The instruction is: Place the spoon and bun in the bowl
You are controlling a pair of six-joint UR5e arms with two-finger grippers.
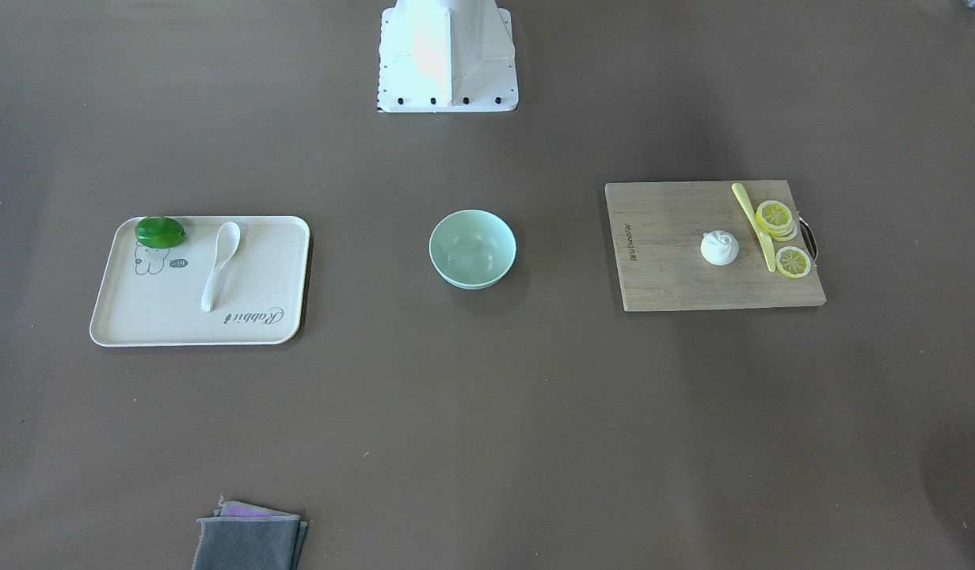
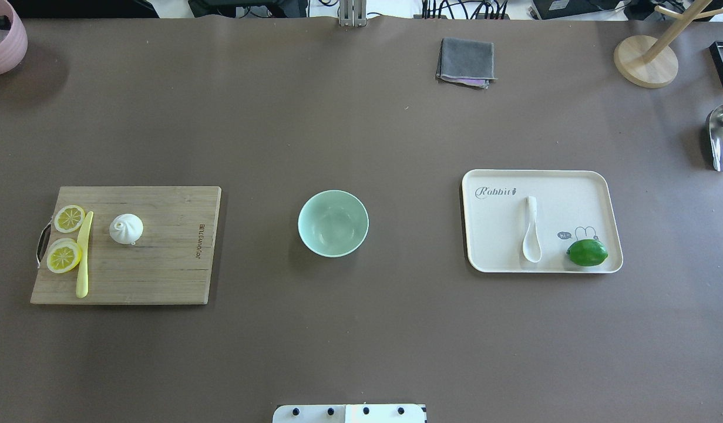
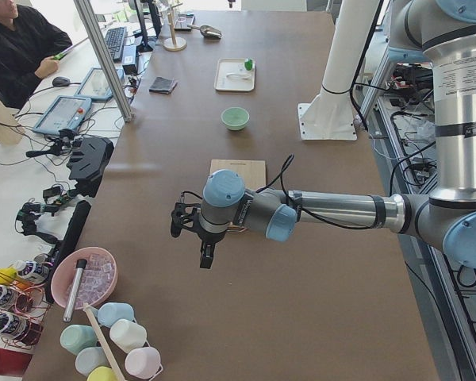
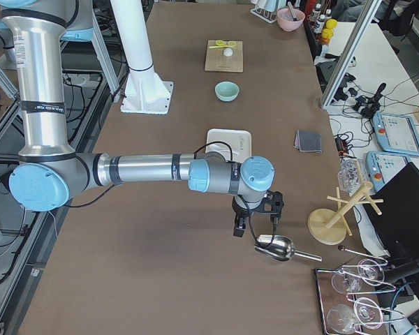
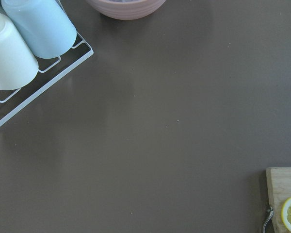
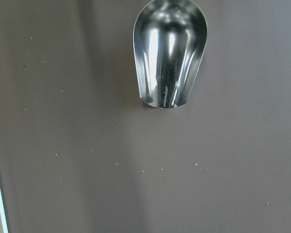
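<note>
The white spoon (image 2: 531, 232) lies on a cream tray (image 2: 572, 188), also in the front-facing view (image 1: 220, 265). The white pleated bun (image 2: 126, 228) sits on a wooden cutting board (image 2: 161, 264), also in the front-facing view (image 1: 719, 248). The mint-green bowl (image 2: 333, 223) stands between them, with nothing in it (image 1: 472, 248). My left gripper (image 3: 192, 238) hangs over bare table beyond the board's end. My right gripper (image 4: 255, 222) hangs beyond the tray, above a metal scoop (image 4: 276, 246). I cannot tell whether either is open or shut.
A green lime (image 2: 587, 252) is on the tray. A yellow knife (image 2: 83, 255) and lemon slices (image 2: 63, 257) lie on the board. A grey cloth (image 2: 466, 61), a wooden stand (image 2: 646, 59), a pink bowl (image 2: 3, 38) and a rack of cups (image 5: 24, 39) sit around the table's edges.
</note>
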